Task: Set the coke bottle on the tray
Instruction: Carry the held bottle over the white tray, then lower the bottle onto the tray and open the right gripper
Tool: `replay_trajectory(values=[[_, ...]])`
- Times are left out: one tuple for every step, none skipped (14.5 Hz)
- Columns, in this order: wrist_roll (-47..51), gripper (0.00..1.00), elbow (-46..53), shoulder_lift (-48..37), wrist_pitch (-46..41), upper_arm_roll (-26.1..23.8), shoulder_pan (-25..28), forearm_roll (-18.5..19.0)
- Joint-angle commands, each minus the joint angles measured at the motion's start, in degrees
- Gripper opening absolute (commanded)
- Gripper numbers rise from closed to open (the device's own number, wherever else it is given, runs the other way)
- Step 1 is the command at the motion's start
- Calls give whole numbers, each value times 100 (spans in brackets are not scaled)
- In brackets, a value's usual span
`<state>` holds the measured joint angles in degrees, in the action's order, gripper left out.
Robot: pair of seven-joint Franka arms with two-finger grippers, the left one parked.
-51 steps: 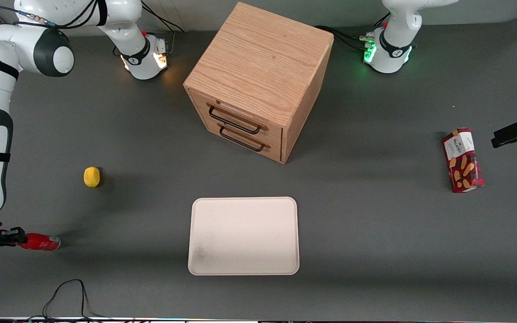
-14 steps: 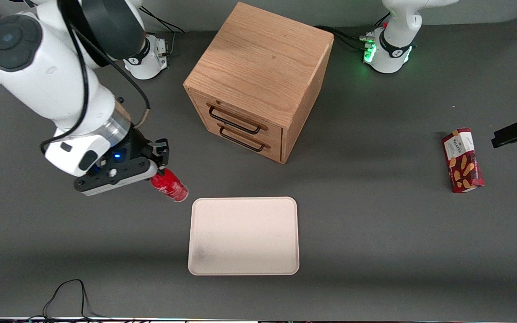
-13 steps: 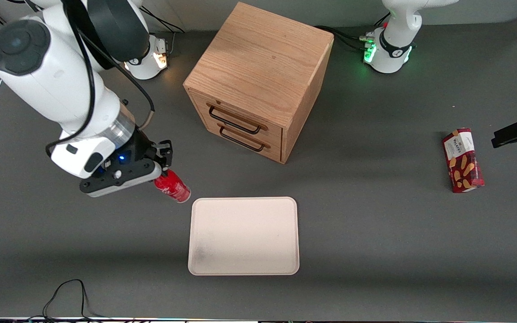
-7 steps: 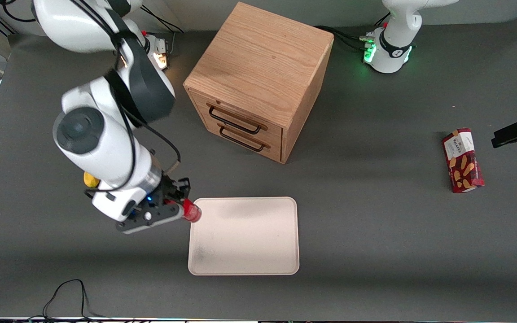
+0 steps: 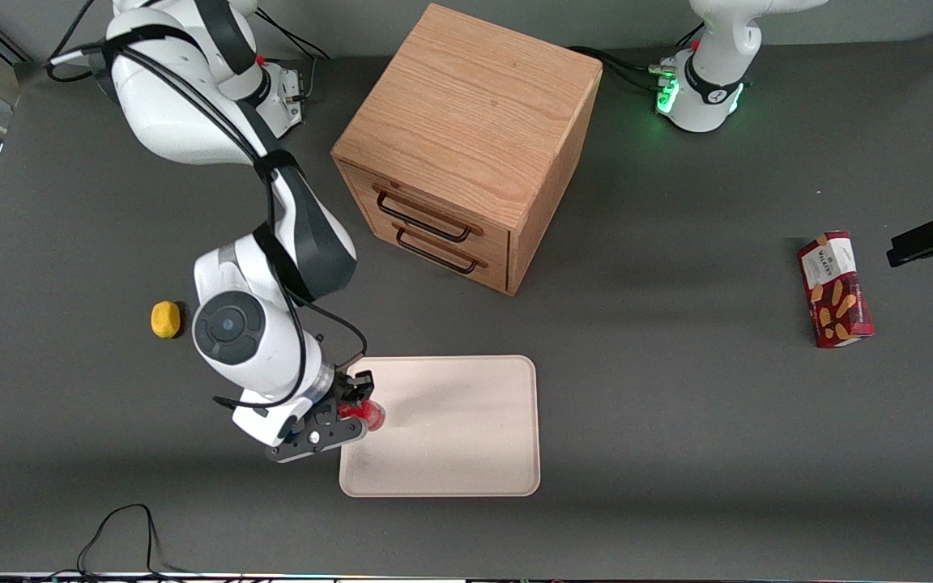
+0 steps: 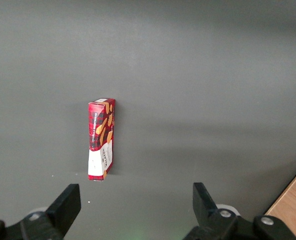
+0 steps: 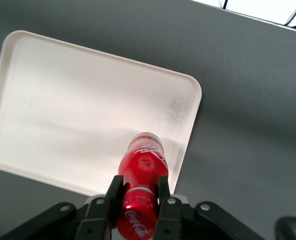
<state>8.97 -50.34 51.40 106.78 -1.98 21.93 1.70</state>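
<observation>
My right gripper (image 5: 358,399) is shut on the coke bottle (image 5: 369,414), a small slim red bottle with white lettering. In the right wrist view the gripper (image 7: 138,187) clamps the bottle (image 7: 143,165) near its neck, and the silvery base points down at the tray (image 7: 63,110). The bottle hangs over the edge of the cream-white tray (image 5: 466,429) that lies toward the working arm's end, above the tray floor. It does not touch the tray.
A wooden two-drawer cabinet (image 5: 466,138) stands farther from the front camera than the tray. A yellow lemon (image 5: 165,319) lies toward the working arm's end. A dark red biscuit box (image 5: 835,289) lies toward the parked arm's end, also in the left wrist view (image 6: 102,139).
The right arm has carried the bottle from the table's working-arm end to above the tray's edge, coming a little higher. The bottle has turned from slanted to nearly upright.
</observation>
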Motion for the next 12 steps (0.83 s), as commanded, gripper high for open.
replay_trajectory(values=[[-79,0,69,203,307,-13,-31,164],[-106,0,69,264,430,-13,-40,251],[-106,0,69,326,518,-13,-75,313],[-106,0,69,379,598,-13,-75,331],[-106,0,69,405,651,-13,-75,340],[-106,0,69,449,677,-13,-75,340],[-106,0,69,458,704,-13,-75,340],[-106,0,69,467,739,-13,-75,340],[-80,1,60,467,748,-13,-75,340],[-2,52,34,467,748,-13,-75,340],[69,99,25,432,748,-13,-75,331],[139,100,25,362,713,-13,-66,322]])
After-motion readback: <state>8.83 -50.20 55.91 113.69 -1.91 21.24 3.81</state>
